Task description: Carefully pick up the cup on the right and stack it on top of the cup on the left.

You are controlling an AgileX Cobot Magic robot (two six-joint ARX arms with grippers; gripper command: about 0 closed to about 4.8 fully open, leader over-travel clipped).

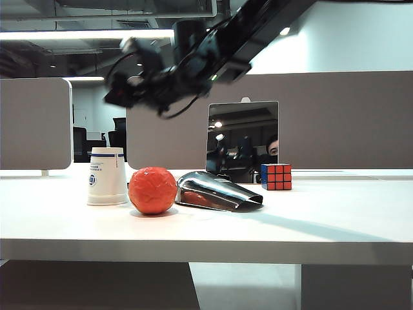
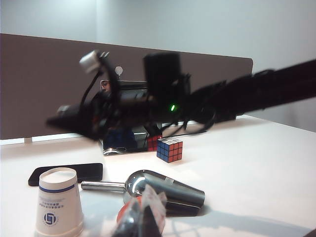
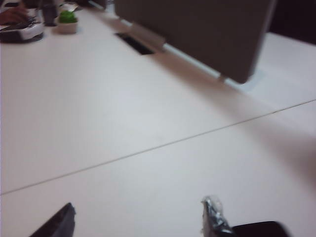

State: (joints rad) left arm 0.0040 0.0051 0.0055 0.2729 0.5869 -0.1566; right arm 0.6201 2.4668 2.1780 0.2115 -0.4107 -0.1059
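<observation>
Reaching across from upper right, right arm (image 1: 219, 45) ends over left half of table (image 1: 335, 226), blurred. Right gripper (image 1: 116, 93) hangs well above cup (image 1: 107, 175), not touching it. In right wrist view, fingertips (image 3: 215, 217) stand apart with only bare tabletop between them; nothing held.

Left gripper (image 2: 140, 217) shows only as a blurred dark and silvery blob at near edge of left wrist view. Jaws are together.

Only one cup visible: white paper, blue band and logo, standing upside down at left of table. Cannot tell whether a second cup sits nested on it.

Just right of cup: orange ball (image 1: 152, 190), close beside it but apart. Right of ball: metal scoop (image 1: 216, 192) lying on its side, handle pointing towards cup in left wrist view. Farther back and right: colour cube (image 1: 276, 176), next to upright mirror (image 1: 242, 139) against grey partition (image 1: 348, 119). Black phone (image 2: 66, 173) lying flat just behind cup, seen from left wrist camera.
</observation>
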